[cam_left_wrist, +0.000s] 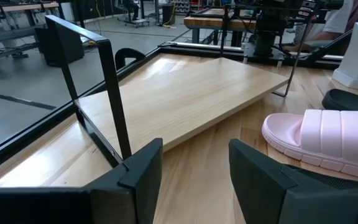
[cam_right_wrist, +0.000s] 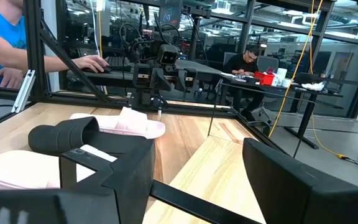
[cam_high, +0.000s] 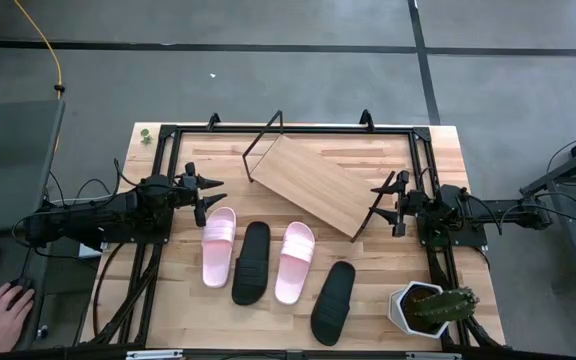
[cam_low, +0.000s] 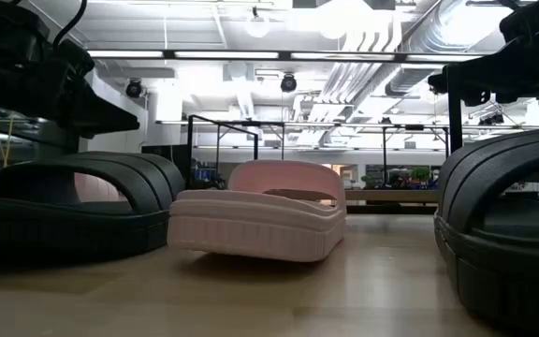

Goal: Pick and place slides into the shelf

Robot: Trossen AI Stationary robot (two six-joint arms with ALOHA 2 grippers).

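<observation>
- On the wooden table (cam_high: 438, 260), seen from above, four slides lie side by side in a row, in the half of the table near the camera's lower edge.
- From left to right the row has a pale pink slide (cam_high: 218, 246), a black slide (cam_high: 252, 262), a second pink slide (cam_high: 295, 262) and a second black slide (cam_high: 334, 301).
- All four lie flat on the table; none of them is on the shelf (cam_high: 313, 183).
- The shelf, a light-wood board on a thin black wire frame, stands behind the slides, turned at an angle to the table edges. Its board carries nothing.
- The left claw (cam_high: 211, 192) hangs at the left side of the table, just beyond the toe end of the first pink slide. Its fingers stand partly open and hold nothing.
- The right claw (cam_high: 383, 203) hangs at the right side, near the right corner of the shelf. Its fingers also stand partly open and hold nothing.
- The left wrist view looks between the two dark fingers (cam_left_wrist: 143, 175) to the shelf board (cam_left_wrist: 185, 87) and a pink slide (cam_left_wrist: 322, 135) beside it.
- A white pot with a cactus (cam_high: 430, 306) stands at the near right corner of the table, to the right of the second black slide.
- A person's hand (cam_high: 4, 316) rests on a mouse outside the table, at the lower left.
</observation>
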